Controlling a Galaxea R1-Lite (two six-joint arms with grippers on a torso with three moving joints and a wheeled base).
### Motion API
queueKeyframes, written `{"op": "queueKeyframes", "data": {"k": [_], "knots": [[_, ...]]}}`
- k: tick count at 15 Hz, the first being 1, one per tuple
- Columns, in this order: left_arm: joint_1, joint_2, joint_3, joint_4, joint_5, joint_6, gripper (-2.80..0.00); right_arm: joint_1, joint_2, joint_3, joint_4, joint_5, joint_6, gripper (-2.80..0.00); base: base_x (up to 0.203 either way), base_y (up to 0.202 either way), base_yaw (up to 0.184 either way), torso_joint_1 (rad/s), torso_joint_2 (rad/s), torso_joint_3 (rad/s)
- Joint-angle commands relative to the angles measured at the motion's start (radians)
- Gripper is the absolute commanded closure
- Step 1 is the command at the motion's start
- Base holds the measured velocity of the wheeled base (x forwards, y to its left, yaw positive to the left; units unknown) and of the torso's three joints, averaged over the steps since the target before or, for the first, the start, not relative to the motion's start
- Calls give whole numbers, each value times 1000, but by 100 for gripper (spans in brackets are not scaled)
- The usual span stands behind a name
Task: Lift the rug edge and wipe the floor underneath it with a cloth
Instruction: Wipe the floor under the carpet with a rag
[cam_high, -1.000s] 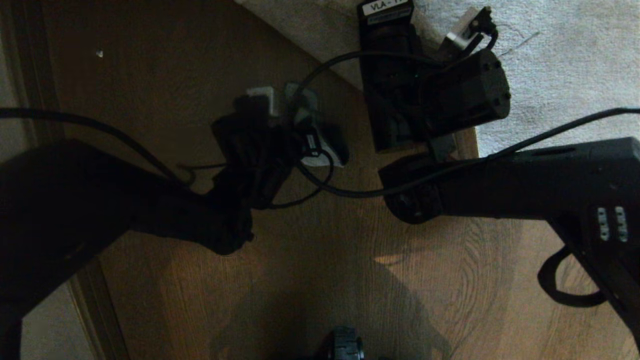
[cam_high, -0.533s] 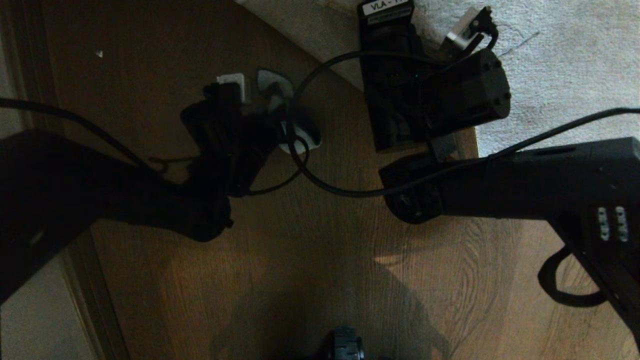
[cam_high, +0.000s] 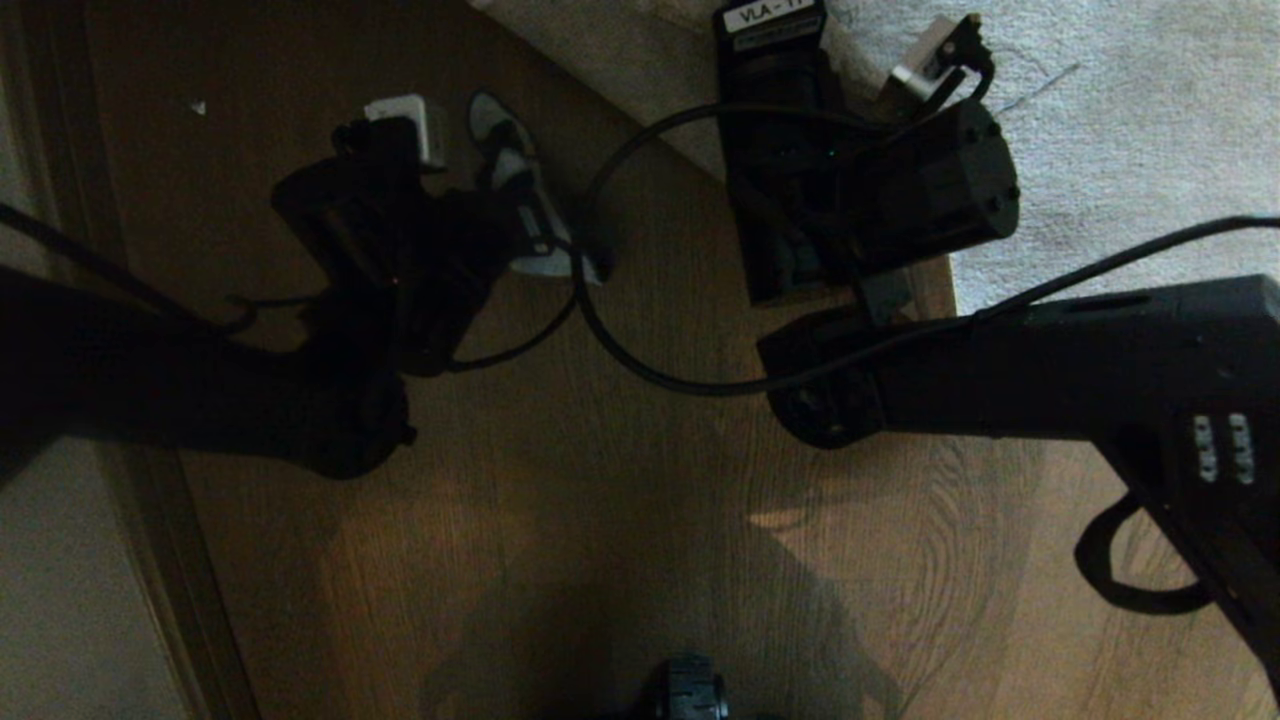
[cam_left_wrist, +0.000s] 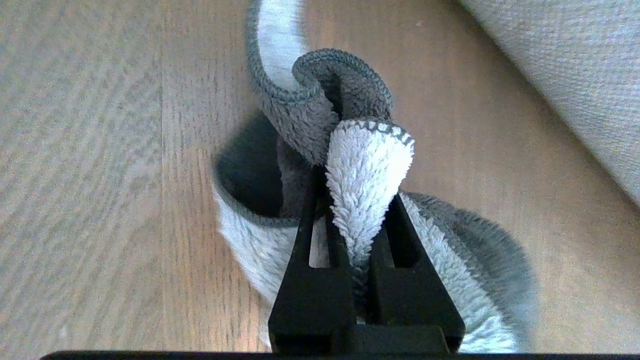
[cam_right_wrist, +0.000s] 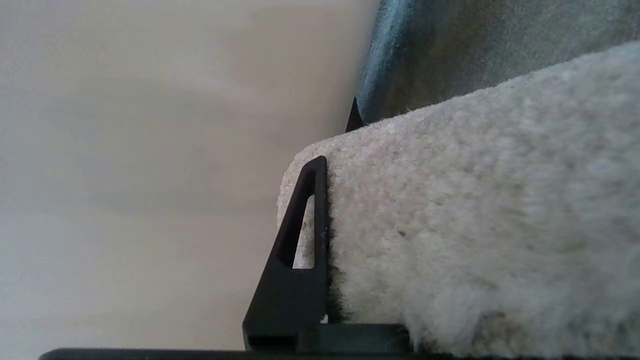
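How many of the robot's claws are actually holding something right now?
2. The left gripper is clamped on a grey cloth over the wood floor; the right gripper pinches the rug edge, lifted off the floor.

Black arms (cam_high: 1050, 370), looping black cables (cam_high: 640, 370)

Home room: wood-plank floor (cam_high: 620, 520), pile rug (cam_high: 1120, 150)

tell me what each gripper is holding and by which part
Left gripper pinches a bunched fold of the grey-and-white cloth. Right gripper clamps the rug edge, lifted off the floor.
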Motion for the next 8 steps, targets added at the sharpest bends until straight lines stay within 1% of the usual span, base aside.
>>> {"op": "queueKeyframes", "data": {"k": [1, 3, 4, 8], "knots": [[-25, -73, 86, -7, 1, -3, 0, 0, 2, 0, -48, -1, 5, 0, 0, 0, 0, 0, 0, 0], [-58, -111, 171, -8, 2, -4, 0, 0, 2, 2, -48, -1, 7, 0, 0, 0, 0, 0, 0, 0], [-81, -121, 190, -8, 3, -9, 0, 0, 2, 3, -48, -1, 7, 0, 0, 0, 0, 0, 0, 0], [-147, -111, 190, -7, 1, -12, 0, 0, 2, 0, -48, -1, 9, 0, 0, 0, 0, 0, 0, 0]]}}
